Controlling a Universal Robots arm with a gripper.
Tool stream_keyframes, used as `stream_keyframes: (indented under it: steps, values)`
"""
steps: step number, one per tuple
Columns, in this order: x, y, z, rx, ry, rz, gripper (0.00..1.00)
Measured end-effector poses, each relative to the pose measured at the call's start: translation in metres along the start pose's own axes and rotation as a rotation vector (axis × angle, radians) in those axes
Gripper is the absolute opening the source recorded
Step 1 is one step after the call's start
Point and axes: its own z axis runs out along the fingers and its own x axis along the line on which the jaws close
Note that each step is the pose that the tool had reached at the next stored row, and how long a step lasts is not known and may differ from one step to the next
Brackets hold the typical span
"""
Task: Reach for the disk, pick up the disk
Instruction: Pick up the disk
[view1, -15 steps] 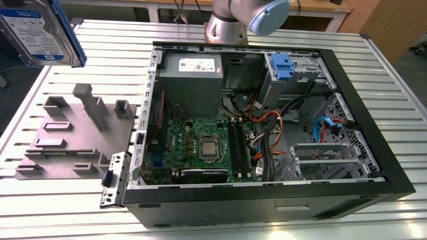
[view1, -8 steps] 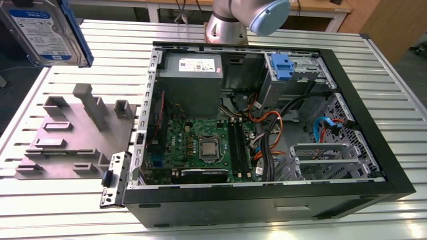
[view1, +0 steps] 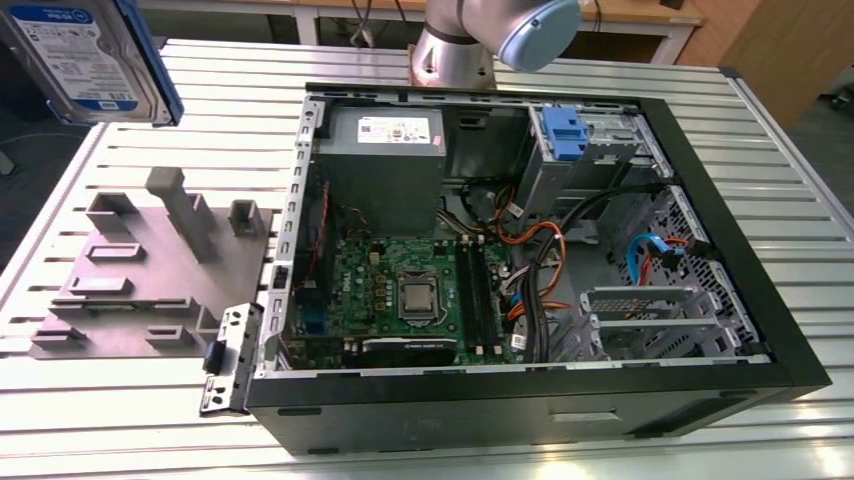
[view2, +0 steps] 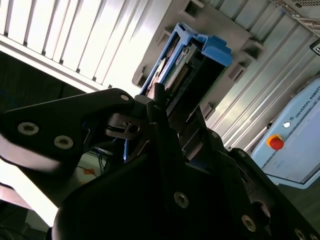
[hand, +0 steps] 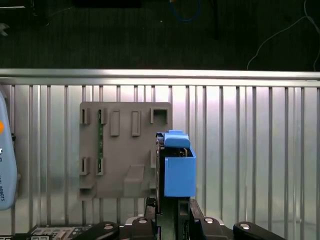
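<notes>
The disk (view1: 87, 55) hangs in the air at the exterior view's upper left, above the slatted table, with its white-and-blue label facing the camera and a blue rail along its edge. In both wrist views my gripper (view2: 175, 112) (hand: 172, 207) is shut on the disk (view2: 192, 70) (hand: 177, 170), which sticks out edge-on between the black fingers (view2: 160, 107). The blue rails frame its sides. Below the disk lies the grey fixture plate (hand: 125, 150).
An open computer case (view1: 747, 300) stands on the slatted metal table (view1: 120, 420), with a grey power-supply box (view1: 380, 160), a blue caddy (view1: 561, 130) and a motherboard (view1: 400, 290) inside. The fixture plate (view1: 147, 270) has upright pegs. A pendant with a red button (view2: 275, 142) lies nearby.
</notes>
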Motion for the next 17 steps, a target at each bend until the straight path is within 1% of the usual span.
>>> stream_keyframes:
  steps: [2,5,7,10,17]
  values:
    - [-0.0002,-0.0001,-0.0033,0.0,0.0,0.0,0.35]
    - [-0.0002,-0.0001,-0.0036,0.0001,-0.0001,0.0,0.35]
    - [-0.0002,-0.0016,-0.0038,-0.0003,0.0001,0.0,0.35]
    - [-0.0003,-0.0075,-0.0036,-0.0001,0.0,0.0,0.35]
    - [-0.0005,-0.0248,-0.0033,-0.0002,0.0,0.0,0.35]
